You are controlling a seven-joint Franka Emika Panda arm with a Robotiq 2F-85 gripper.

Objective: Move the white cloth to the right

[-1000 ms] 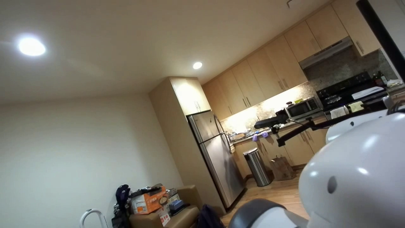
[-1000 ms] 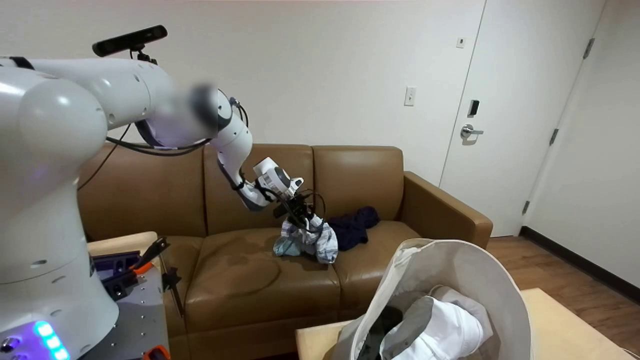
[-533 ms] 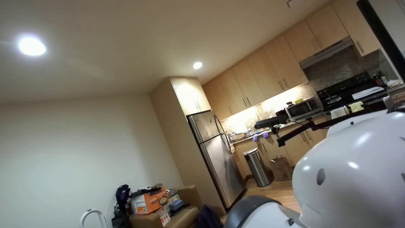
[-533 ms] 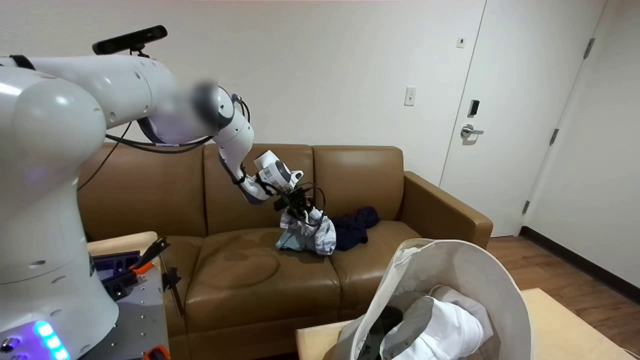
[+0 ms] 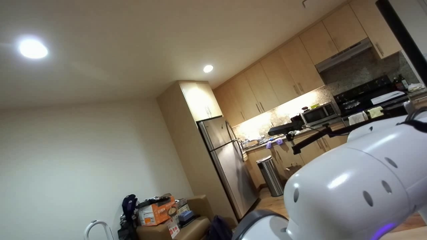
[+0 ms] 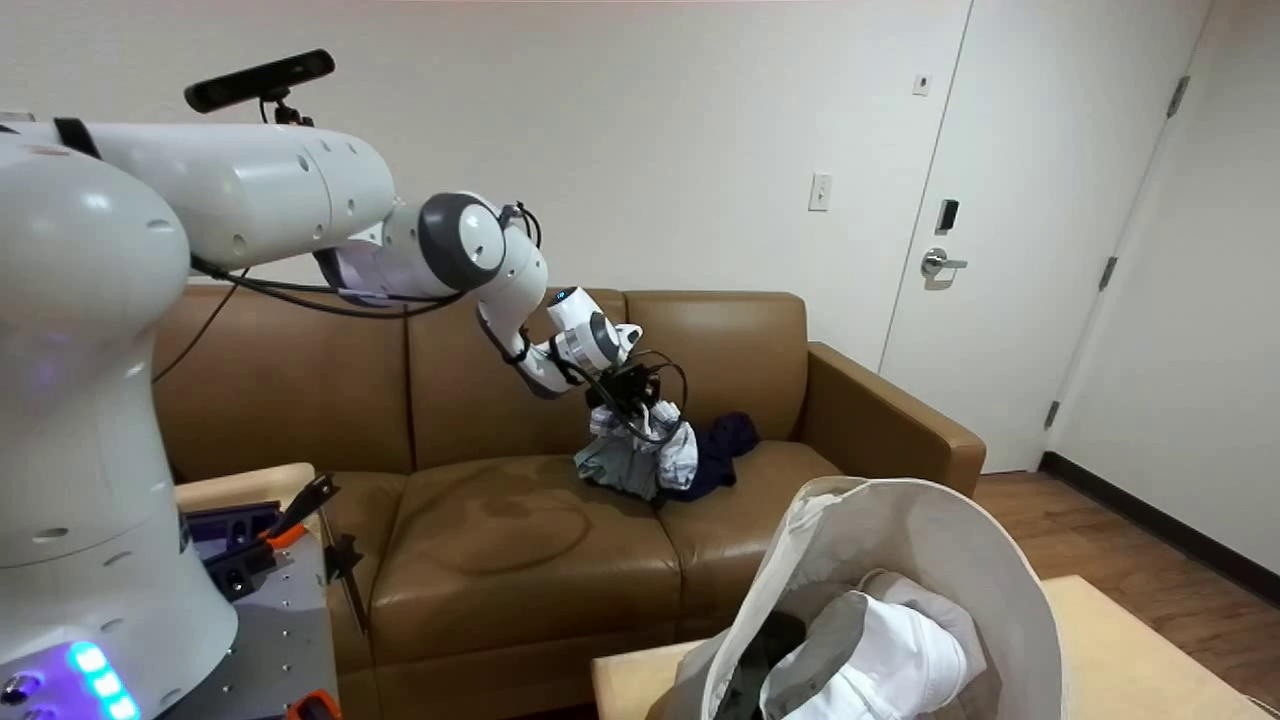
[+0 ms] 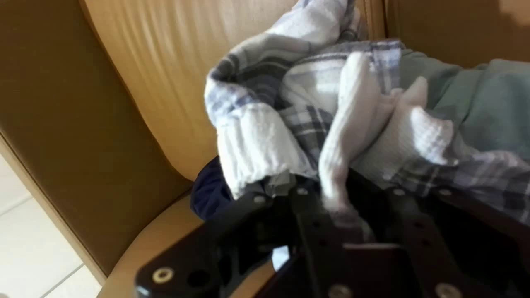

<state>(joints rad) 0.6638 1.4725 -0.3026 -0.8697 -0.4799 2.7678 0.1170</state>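
The white cloth, with grey and blue plaid, hangs bunched from my gripper above the middle of the sofa seat. In the wrist view, the white cloth fills the space in front of the jaws, and a white fold runs down between the fingers of my gripper. The gripper is shut on it. A grey-green cloth hangs against it and also shows in the wrist view. I cannot tell whether the lower edges touch the seat. The fingertips are partly covered by cloth.
A navy cloth lies on the seat just right of and behind the white cloth. The sofa armrest stands beyond it. A pale hamper holding white clothing stands in front on a wooden surface. An orange box shows in an exterior view.
The arm has swung right in an exterior view, carrying the white cloth and grey-green cloth right and slightly up, closer to the navy cloth. The gripper stays shut on the cloth.
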